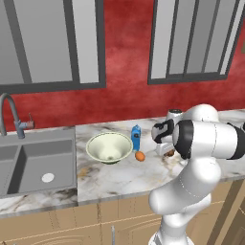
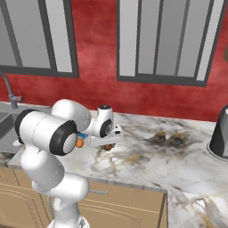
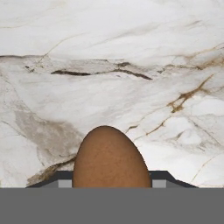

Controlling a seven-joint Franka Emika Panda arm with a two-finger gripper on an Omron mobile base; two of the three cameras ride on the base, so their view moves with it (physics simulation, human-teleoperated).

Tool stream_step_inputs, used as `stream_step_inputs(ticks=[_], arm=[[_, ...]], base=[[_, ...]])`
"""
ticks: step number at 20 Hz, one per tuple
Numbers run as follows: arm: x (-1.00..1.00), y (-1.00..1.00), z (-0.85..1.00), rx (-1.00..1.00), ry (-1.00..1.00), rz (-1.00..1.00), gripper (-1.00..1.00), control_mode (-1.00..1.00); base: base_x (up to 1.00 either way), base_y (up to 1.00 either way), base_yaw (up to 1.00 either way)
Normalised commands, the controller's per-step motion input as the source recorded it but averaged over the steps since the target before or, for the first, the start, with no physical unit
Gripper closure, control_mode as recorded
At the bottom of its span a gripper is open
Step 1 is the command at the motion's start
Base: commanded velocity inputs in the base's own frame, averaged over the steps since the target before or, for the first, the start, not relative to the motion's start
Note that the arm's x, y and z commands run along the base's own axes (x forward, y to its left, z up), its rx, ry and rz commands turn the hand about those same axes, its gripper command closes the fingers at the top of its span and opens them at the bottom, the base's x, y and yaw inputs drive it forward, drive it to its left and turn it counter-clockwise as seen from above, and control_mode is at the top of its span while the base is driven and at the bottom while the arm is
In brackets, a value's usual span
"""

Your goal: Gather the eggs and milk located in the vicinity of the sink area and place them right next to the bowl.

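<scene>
The two-finger gripper (image 3: 111, 177) is pinched on the small dark brown oval egg (image 3: 110, 158) low over the marble counter (image 3: 131, 87), at three o'clock from the pale cream-green round bowl (image 1: 109, 147), presumably to carry it beside that bowl.

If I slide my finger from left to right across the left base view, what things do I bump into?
Curved grey faucet → grey metal sink → wide pale cream-green bowl → small blue milk carton → small orange egg → robot's claw, shut on a dark brown egg.
</scene>
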Motion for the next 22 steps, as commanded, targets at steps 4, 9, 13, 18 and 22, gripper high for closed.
stream_step_inputs(ticks=[4, 9, 13, 18, 22], arm=[[-0.03, 0.0, 0.04, 0.0, 0.0, 0.0, 1.0, -1.0], [-0.28, 0.06, 0.42, 0.03, -0.04, 0.0, 1.0, -1.0], [-0.19, 0.26, 0.22, 0.0, 0.0, -0.01, 1.0, -1.0], [-0.26, 0.45, 0.09, 0.0, 0.0, -0.02, 1.0, -1.0], [-0.16, 0.51, 0.0, 0.0, 0.0, -0.04, 1.0, -1.0]], base=[[0.0, 0.0, 0.0], [0.0, 0.0, 0.0], [0.0, 0.0, 0.0], [0.0, 0.0, 0.0], [0.0, 0.0, 0.0]])
